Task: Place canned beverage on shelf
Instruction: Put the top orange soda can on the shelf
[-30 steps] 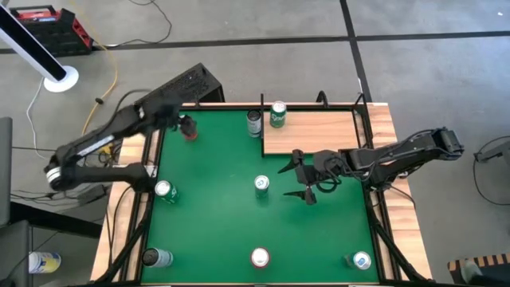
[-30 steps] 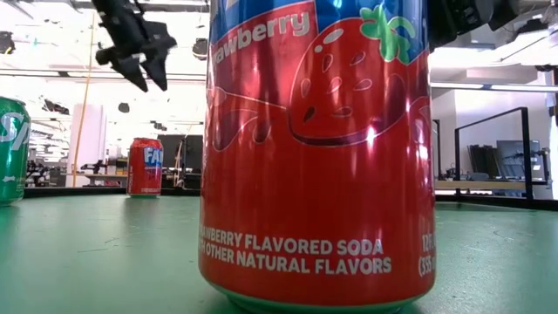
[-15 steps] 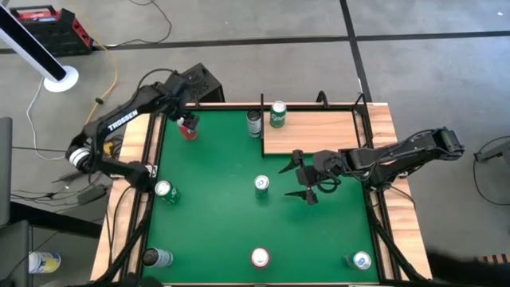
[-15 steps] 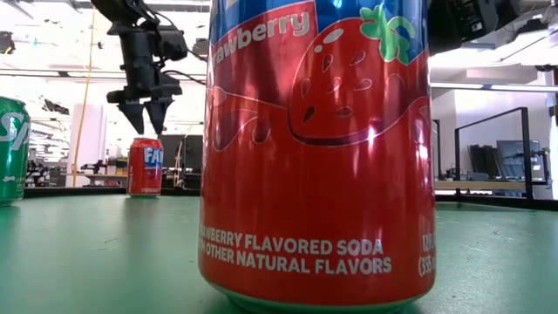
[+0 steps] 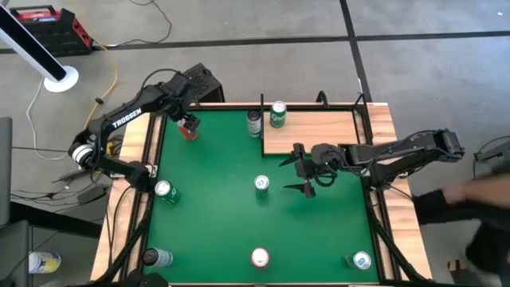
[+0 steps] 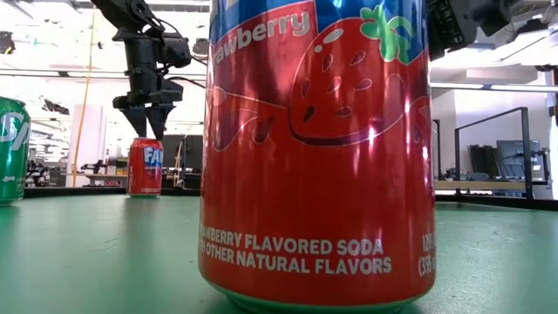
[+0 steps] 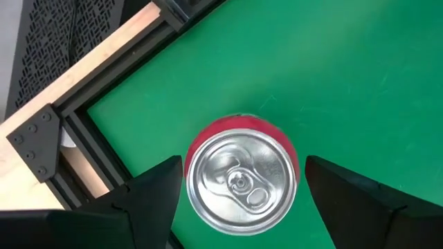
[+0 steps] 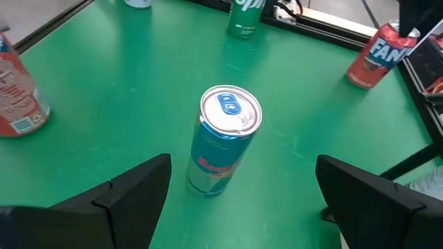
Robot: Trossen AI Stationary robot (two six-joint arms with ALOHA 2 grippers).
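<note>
- Red can (image 7: 241,177) is sitting between the open left gripper (image 7: 239,190) fingers, ungripped.
- Right gripper (image 8: 242,187), wide open, is hovering near the slim can (image 8: 223,140).
- Shelf (image 5: 315,132) is holding one green can (image 5: 277,115).

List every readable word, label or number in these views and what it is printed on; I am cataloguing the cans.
"TROSSEN": left arm.
"...wberry", "...BERRY FLAVORED SODA", "...OTHER NATURAL FLAVORS", cut off at the edge: large red can.
"FA...", partly hidden: small red can.
"S...", cut off: green can.
Print on the slim blue can: too blurred to read.
</note>
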